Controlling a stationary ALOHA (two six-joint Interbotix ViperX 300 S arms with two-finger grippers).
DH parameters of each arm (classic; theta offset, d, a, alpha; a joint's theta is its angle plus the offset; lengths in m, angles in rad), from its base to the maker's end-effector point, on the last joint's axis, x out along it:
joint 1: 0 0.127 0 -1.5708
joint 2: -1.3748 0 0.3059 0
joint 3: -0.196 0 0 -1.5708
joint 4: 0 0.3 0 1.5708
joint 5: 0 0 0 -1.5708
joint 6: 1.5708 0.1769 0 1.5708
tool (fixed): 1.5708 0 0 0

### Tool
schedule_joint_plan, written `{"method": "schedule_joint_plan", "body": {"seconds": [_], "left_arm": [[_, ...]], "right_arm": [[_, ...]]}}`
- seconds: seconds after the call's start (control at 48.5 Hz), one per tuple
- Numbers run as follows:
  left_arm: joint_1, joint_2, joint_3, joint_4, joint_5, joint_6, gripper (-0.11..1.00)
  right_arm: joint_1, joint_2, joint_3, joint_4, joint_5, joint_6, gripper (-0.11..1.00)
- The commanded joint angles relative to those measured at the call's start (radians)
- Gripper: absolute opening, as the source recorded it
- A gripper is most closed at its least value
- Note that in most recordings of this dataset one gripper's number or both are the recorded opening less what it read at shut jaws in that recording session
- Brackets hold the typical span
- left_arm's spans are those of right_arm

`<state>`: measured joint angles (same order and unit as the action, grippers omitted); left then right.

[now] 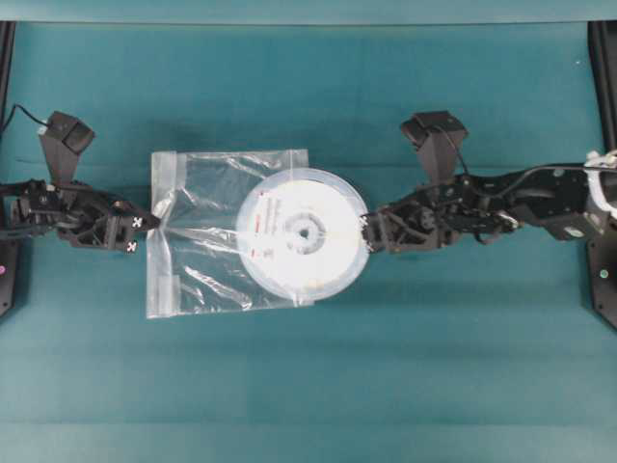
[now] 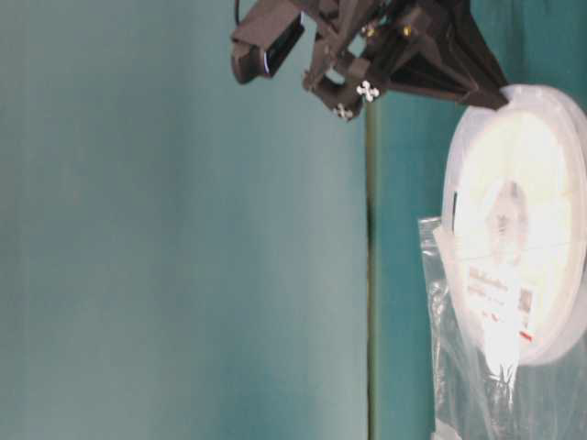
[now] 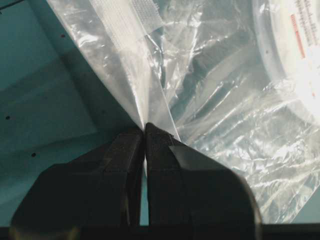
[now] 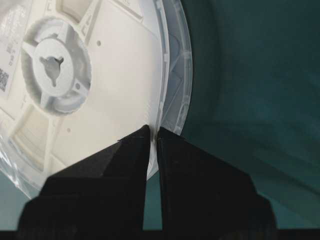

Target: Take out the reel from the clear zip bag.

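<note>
Close up, our right jaws (image 4: 154, 131) pinch the rim of the reel (image 1: 303, 234), which sits about half out of the bag (image 1: 207, 231) on the green tabletop (image 1: 434, 367). Our left jaws (image 3: 145, 129) clamp the bag's far edge. We judge the pull roughly halfway; the reel's left half remains inside.

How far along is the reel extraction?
Done: the left gripper is shut on the clear zip bag at its left edge, and the right gripper is shut on the reel at its rim. In hand: the reel is partway out, its right side past the bag's right edge. Left: pull the remaining part free of the bag.
</note>
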<state>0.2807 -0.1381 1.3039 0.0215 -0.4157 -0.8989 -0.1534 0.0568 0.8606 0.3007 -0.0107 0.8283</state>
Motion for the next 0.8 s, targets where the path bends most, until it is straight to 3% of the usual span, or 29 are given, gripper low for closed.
{"method": "schedule_joint_plan", "body": {"seconds": [0.0,0.783], "left_arm": [[0.002,-0.003,-0.008,0.005,-0.003,0.002,0.0],[0.0,-0.005,-0.012,0.006,-0.002,0.003,0.0]], "right_arm": [[0.0,-0.032,0.015,0.008,-0.003,0.006,0.07],[-0.028,-0.186,0.199,0.037,-0.009,0.008,0.05]]}}
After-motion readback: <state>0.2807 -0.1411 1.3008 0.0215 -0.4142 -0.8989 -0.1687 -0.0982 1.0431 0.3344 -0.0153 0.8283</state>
